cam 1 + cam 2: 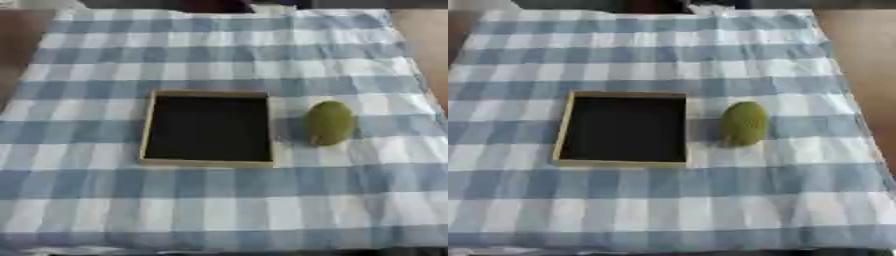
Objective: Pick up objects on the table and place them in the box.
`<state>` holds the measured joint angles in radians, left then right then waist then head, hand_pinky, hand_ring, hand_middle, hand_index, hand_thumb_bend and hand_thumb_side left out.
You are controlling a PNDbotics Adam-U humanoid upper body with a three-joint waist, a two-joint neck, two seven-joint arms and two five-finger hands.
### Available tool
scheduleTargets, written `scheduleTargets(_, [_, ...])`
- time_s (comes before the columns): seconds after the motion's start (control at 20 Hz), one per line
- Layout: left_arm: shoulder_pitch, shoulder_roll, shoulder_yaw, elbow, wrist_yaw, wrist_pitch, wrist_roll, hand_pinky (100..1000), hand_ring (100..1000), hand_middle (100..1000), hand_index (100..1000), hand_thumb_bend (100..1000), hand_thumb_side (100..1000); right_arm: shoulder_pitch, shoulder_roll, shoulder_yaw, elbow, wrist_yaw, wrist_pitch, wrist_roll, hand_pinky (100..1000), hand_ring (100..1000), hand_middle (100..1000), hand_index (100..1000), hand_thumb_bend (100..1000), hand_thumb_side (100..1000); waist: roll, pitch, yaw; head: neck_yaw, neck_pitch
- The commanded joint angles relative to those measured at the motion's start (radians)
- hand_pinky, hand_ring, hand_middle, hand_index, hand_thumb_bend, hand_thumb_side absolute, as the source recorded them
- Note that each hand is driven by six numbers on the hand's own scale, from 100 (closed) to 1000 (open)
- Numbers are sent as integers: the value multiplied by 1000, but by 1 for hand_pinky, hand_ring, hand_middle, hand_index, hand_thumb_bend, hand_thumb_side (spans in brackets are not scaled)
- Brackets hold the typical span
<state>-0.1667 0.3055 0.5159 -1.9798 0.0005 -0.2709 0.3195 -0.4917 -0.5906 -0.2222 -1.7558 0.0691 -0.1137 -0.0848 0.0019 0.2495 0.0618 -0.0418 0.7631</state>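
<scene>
One green fruit (329, 122), oval and rough-skinned, lies on the cloth just to the right of the box, near its right wall but apart from it, with a strip of cloth showing between the two. It sits with its longer axis running away from the camera and casts a small shadow on its left side. There is one box (147, 127), a shallow rectangular tray with a thin pale wooden rim and a dark, flat inside; nothing shows in it. The box lies flat near the middle of the table, its long sides running across the view. Both things rest on one tablecloth (219, 200), checked in blue and white, which covers nearly the whole table and shows a few soft folds at its far edge. A strip of bare brown table (859, 60) shows past the cloth on the right. Neither of the robot's two hands appears in either view, so whether they are released or clenched cannot be told.
</scene>
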Motion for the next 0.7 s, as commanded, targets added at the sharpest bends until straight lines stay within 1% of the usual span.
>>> scheduleTargets(0.05, [-2,16,10,-20,-5,-1,2,636,512,689,818,100,499,-10,-23,-10,-7,5,0,0,782,786,687,752,202,211,-1,-20,1,2,-8])
scheduleTargets(0.35, [0,17,9,-20,-5,0,2,636,512,689,818,100,498,-15,-33,2,-6,12,-4,13,783,789,693,755,223,210,-1,-24,3,2,-5])
scheduleTargets(0.45, [0,18,8,-20,-5,0,1,636,512,689,818,100,499,-22,-58,22,-6,47,-19,39,784,793,704,762,245,204,-2,-25,4,2,-3])
scheduleTargets(0.55, [1,19,7,-20,-5,0,0,636,512,689,818,100,499,-30,-93,57,-3,106,-54,88,787,798,716,769,262,215,-4,-26,5,0,-1])
scheduleTargets(0.6, [1,20,7,-20,-5,0,-1,636,511,689,818,100,499,-35,-109,73,2,133,-74,115,790,803,717,776,410,174,-4,-26,5,0,0])
scheduleTargets(0.65, [1,21,6,-20,-4,0,-2,636,512,689,818,100,499,-40,-129,92,7,158,-97,144,792,807,731,783,360,202,-5,-27,5,-1,1])
scheduleTargets(0.7, [2,22,5,-20,-4,0,-3,636,512,689,818,100,501,-45,-147,110,15,180,-118,169,796,812,745,796,319,255,-6,-28,5,-1,2])
